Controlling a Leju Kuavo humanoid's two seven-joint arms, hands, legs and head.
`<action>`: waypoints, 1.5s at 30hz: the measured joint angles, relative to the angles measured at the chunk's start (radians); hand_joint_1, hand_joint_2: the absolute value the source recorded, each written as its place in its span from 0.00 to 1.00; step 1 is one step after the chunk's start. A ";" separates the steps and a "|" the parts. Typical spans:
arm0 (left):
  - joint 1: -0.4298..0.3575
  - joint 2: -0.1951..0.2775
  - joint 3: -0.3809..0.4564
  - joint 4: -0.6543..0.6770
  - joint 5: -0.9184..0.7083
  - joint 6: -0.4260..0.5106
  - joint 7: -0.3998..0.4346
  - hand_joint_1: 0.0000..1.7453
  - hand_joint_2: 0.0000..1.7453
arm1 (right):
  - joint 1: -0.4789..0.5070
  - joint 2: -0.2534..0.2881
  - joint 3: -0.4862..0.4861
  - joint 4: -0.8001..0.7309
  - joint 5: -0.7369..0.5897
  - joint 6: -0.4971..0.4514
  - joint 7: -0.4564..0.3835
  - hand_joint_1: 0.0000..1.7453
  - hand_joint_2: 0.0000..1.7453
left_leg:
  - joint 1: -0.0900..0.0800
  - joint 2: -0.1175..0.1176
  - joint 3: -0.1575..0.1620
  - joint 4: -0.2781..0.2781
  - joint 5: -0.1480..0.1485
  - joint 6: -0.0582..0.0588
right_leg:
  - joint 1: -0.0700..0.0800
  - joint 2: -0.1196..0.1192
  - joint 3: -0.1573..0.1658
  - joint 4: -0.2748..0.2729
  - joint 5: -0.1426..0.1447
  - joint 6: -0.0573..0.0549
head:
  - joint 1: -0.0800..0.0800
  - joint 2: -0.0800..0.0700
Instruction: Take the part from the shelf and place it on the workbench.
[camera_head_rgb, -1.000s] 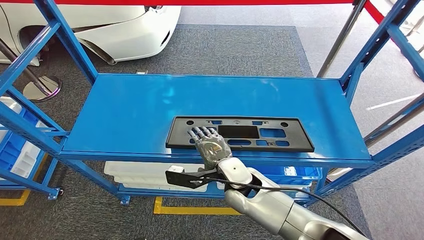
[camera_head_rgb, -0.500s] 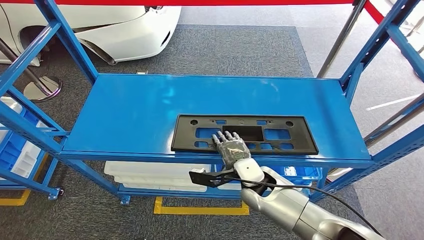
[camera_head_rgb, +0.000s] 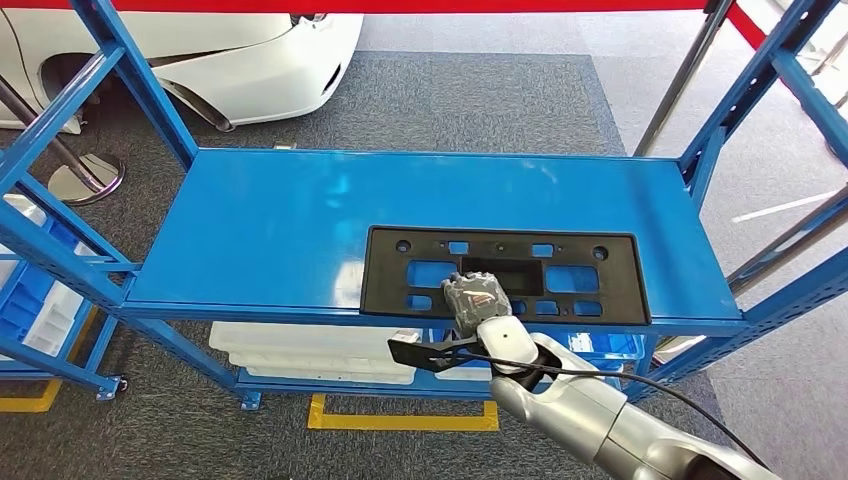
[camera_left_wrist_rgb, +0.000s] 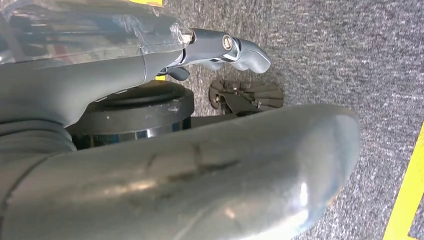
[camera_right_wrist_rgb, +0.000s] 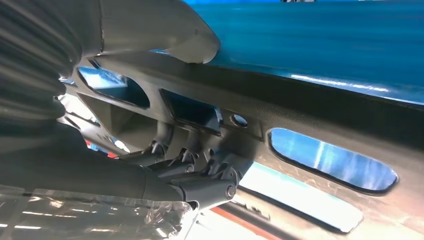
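black flat part (camera_head_rgb: 505, 275) with rectangular cutouts; right hand (camera_head_rgb: 476, 297) fingers grasp its near edge.

Grey carpet floor (camera_head_rgb: 480, 95) with yellow floor tape (camera_head_rgb: 400, 420); white car body (camera_head_rgb: 250, 50) behind; chrome stanchion base (camera_head_rgb: 85, 178) at left.

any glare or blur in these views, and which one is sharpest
Head view: sharpest, with soft glare patches on the blue shelf. Right wrist view: the right hand is close and blurred; the black part is clearer. Left wrist view: the grey thumb is soft with bright highlights.
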 joint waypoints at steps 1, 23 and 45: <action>0.000 0.000 0.000 0.000 -0.001 0.002 0.000 0.00 0.00 | 0.000 -0.001 0.000 0.000 -0.001 -0.002 -0.001 1.00 1.00 | 0.000 0.000 0.001 0.000 0.000 0.000 | 0.000 0.000 0.001 0.000 0.000 0.000 | 0.000 0.000; 0.000 0.000 0.000 0.000 -0.016 0.055 -0.067 0.00 0.00 | 0.076 -0.054 -0.027 -0.160 0.026 -0.328 -0.110 1.00 1.00 | 0.000 -0.002 0.001 0.001 -0.001 0.001 | 0.000 -0.001 0.002 0.000 -0.002 0.001 | 0.000 0.000; 0.002 0.000 -0.001 0.000 -0.046 0.051 -0.175 0.00 0.00 | 0.312 -0.114 -0.308 -0.865 -0.578 -0.855 -0.685 1.00 1.00 | 0.000 -0.002 0.001 0.001 -0.002 0.003 | 0.000 -0.002 0.002 0.000 -0.002 0.002 | 0.000 0.000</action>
